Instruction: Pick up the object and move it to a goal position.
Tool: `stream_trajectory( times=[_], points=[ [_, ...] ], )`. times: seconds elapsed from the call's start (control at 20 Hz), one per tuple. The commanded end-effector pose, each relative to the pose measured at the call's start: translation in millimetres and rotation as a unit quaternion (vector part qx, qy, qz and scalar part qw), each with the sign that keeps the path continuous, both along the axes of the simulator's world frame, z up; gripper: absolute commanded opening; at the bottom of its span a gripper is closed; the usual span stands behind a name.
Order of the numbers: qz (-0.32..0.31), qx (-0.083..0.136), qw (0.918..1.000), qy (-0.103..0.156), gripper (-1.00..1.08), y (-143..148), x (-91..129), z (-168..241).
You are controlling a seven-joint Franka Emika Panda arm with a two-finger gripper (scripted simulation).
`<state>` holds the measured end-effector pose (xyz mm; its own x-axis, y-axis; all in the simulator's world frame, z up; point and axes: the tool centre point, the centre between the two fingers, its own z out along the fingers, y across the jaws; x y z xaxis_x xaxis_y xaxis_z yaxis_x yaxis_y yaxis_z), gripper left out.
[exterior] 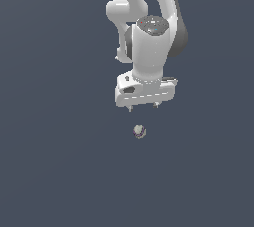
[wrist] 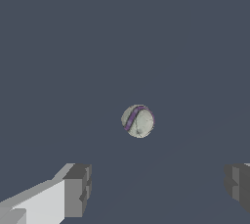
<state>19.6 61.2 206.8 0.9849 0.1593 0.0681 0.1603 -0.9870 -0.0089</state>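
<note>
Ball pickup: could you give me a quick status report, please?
End effector open, empty, above ball. Ball free on the surface, not between the fingers. Nothing in the way.

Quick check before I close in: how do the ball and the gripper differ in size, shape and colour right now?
Size: the ball is tiny, while the gripper is far wider. Shape: the ball is round; the gripper is blocky, with two fingers spread apart. Colour: the ball is off-white with a purplish stripe; the gripper is plain white with grey fingertips. They are not touching: the ball sits clear of the gripper.
</note>
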Motion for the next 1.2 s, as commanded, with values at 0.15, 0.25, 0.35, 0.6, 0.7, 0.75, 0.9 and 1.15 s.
stream_trajectory(
  times=[0.15, 0.25, 0.35, 0.6, 0.7, 0.75, 0.9, 1.15],
  points=[
    [0.044, -0.006, 0.999, 0.003, 1.0, -1, 3, -13],
    [0.067, -0.009, 0.9977, 0.005, 1.0, -1, 4, -19],
    [0.092, -0.011, 0.9957, 0.007, 1.0, -1, 6, -26],
    [0.164, -0.018, 0.9862, 0.012, 1.0, -2, 9, -47],
    [0.193, -0.02, 0.9808, 0.014, 1.0, -2, 11, -56],
    [0.208, -0.02, 0.9778, 0.016, 1.0, -2, 11, -60],
    [0.251, -0.022, 0.9675, 0.018, 1.0, -2, 13, -73],
    [0.318, -0.024, 0.9477, 0.022, 1.0, -2, 15, -92]
  ],
)
